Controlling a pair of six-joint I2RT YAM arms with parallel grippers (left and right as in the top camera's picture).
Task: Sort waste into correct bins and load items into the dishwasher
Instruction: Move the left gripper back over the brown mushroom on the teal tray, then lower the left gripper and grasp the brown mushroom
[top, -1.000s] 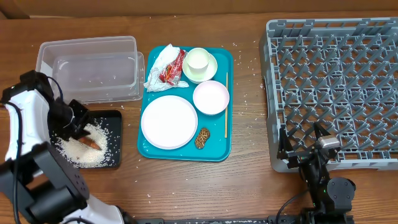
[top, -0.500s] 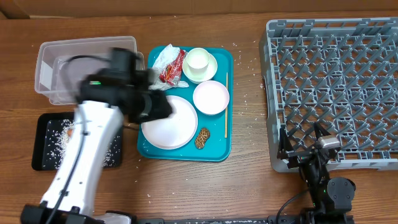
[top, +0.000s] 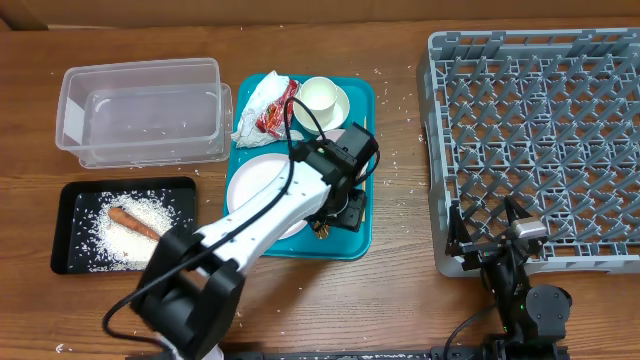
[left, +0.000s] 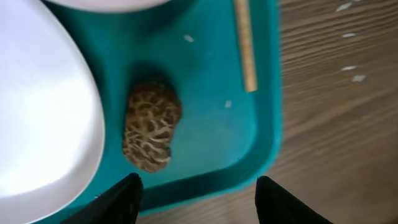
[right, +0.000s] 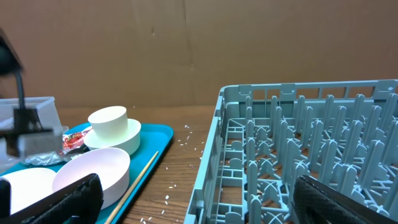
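brown lumpy food piece (left: 149, 132): tan net-like mottling | teal plastic serving tray (left: 211, 155): plain | large round white plate (left: 43, 112): plain | grey pegged plastic dish rack (top: 540, 130): plain

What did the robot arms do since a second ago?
The left claw let go of the carrot stick in the black tray and swung right, now open above the brown food piece on the teal tray. The right claw, white plate and dish rack stayed put.

Your worktop (top: 400, 300) shows matt brown wood grain. The teal tray (left: 211, 155) looks like smooth, faintly glossy plastic; on it the brown food piece (left: 149, 130) is rough and netted, the plate (left: 43, 112) smooth white. Right of the tray, the dish rack (top: 530, 40) is matt grey plastic.
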